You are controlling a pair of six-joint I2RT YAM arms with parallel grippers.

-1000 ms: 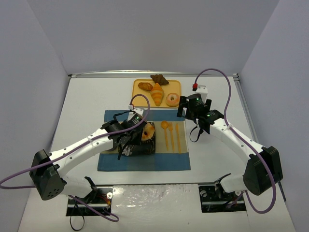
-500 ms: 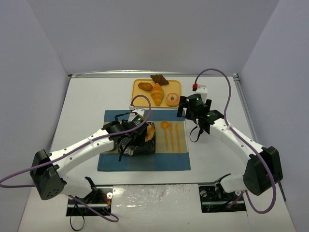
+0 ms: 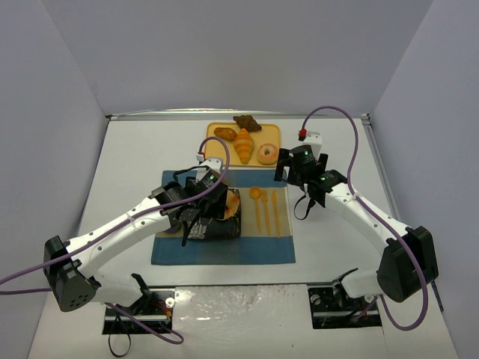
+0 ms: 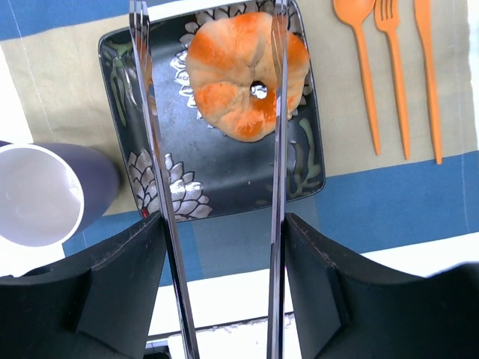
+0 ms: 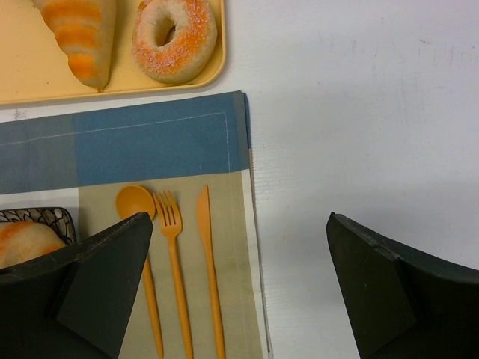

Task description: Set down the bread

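Observation:
The bread (image 4: 243, 75), a round golden-orange bun with a swirled top, lies on the black flowered plate (image 4: 217, 179) at its far right part. My left gripper (image 4: 224, 221) is shut on metal tongs (image 4: 153, 149), whose blades stand spread. One blade passes left of the bun, apart from it. The other crosses its right side, and contact cannot be told. From above, the left gripper (image 3: 200, 213) hovers over the plate (image 3: 217, 228) beside the bread (image 3: 231, 203). My right gripper (image 5: 238, 221) is open and holds nothing, over the placemat's right edge.
A white-lined cup (image 4: 37, 194) stands left of the plate. An orange spoon, fork and knife (image 5: 174, 262) lie on the blue and beige placemat (image 3: 224, 250). Behind it a yellow tray (image 5: 22, 75) holds a croissant (image 5: 78, 34), a donut (image 5: 174, 37) and other pastries.
The tongs' blades stand spread and the bread still lies on the plate. My left arm has drawn back a little. The right arm has not moved.

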